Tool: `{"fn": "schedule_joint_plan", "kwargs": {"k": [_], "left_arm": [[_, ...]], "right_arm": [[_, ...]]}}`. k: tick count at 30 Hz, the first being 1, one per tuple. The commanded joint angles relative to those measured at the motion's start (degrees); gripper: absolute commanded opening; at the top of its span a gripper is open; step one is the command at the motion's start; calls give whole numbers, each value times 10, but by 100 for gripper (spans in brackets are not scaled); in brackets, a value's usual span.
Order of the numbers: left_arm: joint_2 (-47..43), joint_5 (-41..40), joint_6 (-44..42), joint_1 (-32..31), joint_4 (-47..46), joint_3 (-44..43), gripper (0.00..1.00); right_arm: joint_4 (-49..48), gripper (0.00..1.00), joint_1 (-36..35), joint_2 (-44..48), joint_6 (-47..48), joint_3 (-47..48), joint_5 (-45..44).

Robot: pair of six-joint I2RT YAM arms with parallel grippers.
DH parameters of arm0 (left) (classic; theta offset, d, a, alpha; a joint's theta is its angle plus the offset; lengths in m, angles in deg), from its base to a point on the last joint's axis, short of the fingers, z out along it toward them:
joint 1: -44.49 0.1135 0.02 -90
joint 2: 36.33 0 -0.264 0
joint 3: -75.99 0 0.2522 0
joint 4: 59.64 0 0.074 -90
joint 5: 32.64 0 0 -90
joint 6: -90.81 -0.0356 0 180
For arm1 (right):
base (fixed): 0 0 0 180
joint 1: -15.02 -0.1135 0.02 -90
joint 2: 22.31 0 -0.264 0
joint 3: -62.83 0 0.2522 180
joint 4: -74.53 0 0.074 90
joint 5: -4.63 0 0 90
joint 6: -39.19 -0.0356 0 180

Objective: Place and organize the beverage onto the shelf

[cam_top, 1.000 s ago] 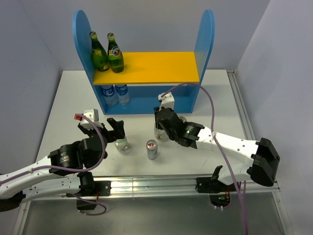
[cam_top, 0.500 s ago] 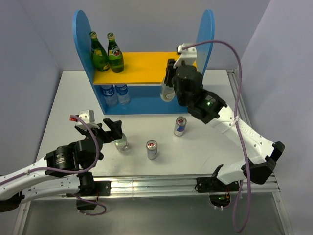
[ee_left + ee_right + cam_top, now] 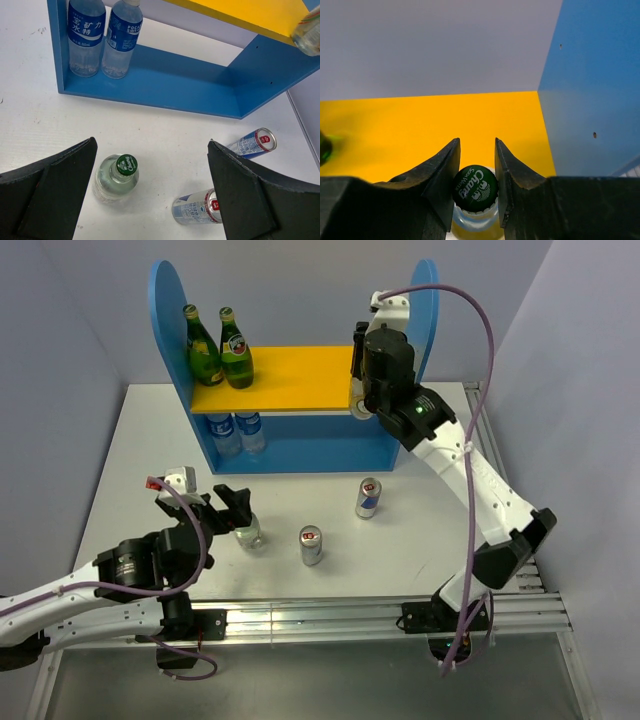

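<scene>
One green-capped bottle (image 3: 475, 191) sits clamped in the right gripper (image 3: 476, 160) by the shelf (image 3: 300, 375); left gripper (image 3: 151, 150) open near second bottle (image 3: 116, 177)

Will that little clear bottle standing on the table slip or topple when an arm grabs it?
The clear bottle looks smooth and round, so it is probably a bit slippery. It stands upright on a small base, so a push near its top would likely tip it, and then it might roll.
</scene>
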Motion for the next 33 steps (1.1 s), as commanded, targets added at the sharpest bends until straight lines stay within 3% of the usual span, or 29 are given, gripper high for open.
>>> {"fn": "schedule_joint_plan", "kwargs": {"k": [1, 16, 33], "left_arm": [[5, -13, 5, -5, -4, 2, 99], [14, -49, 29, -32, 27, -5, 99], [20, -62, 57, -47, 60, -11, 99]], "right_arm": [[-77, 0, 20, -16, 18, 66, 9], [-126, 0, 88, -84, 52, 80, 9], [-202, 0, 101, -141, 61, 55, -52]]}}
